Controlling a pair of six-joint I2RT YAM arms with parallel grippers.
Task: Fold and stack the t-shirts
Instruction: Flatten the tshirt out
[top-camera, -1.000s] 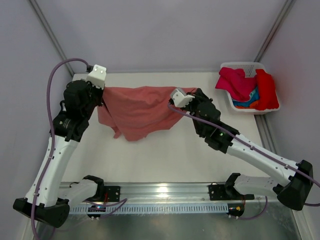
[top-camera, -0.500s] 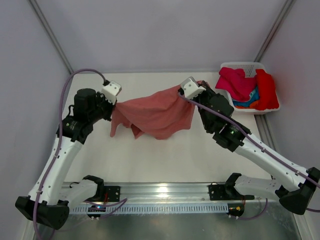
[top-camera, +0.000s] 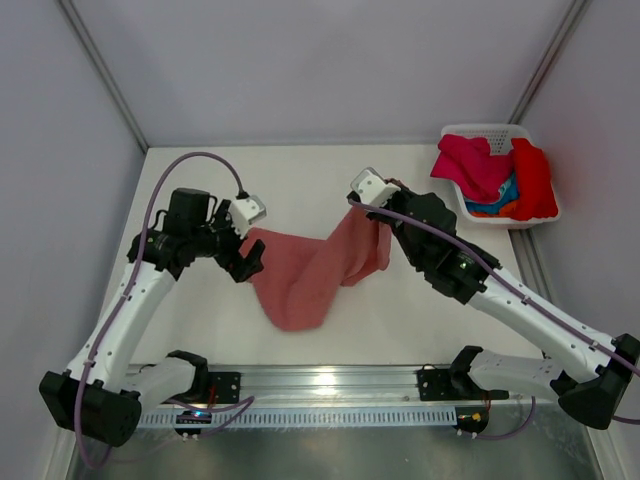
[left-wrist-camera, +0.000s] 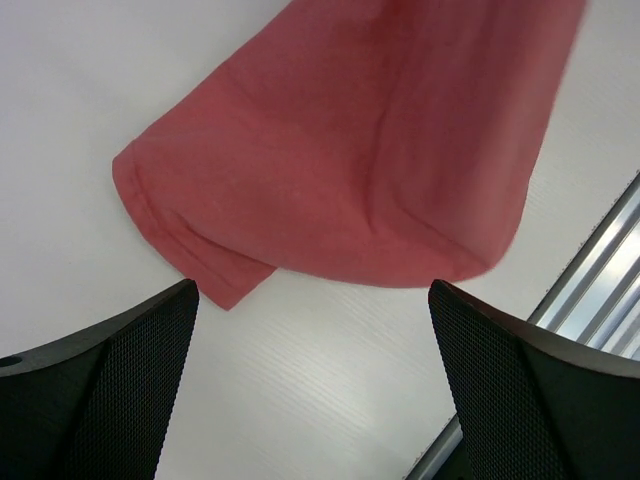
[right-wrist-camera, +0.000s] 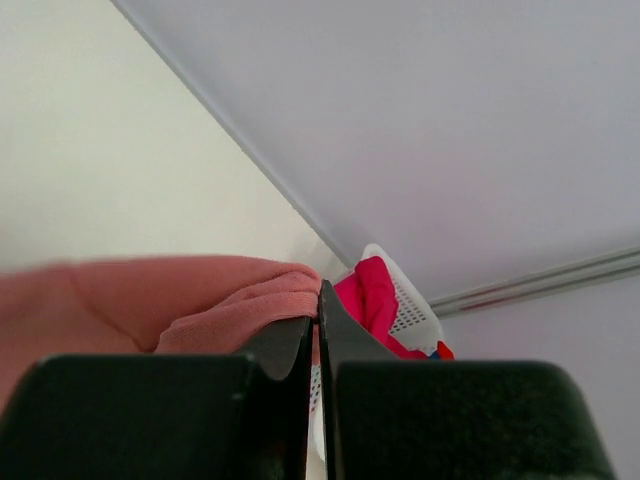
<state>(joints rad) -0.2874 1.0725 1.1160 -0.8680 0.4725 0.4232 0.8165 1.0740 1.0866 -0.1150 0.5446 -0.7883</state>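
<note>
Your right gripper (right-wrist-camera: 318, 300) pinches a far corner of the pink shirt (top-camera: 300, 280) up so it drapes onto the middle of the table (top-camera: 300, 170), likely for laying flat, while your left gripper (left-wrist-camera: 312, 295) hangs spread, empty, at its left edge.

You have no text, label, brand or number to read in any view. The salmon t-shirt (top-camera: 310, 270) is plain, and the white basket (top-camera: 480, 127) at two o'clock and the metal rail (top-camera: 330, 385) at six o'clock show nothing legible.
</note>
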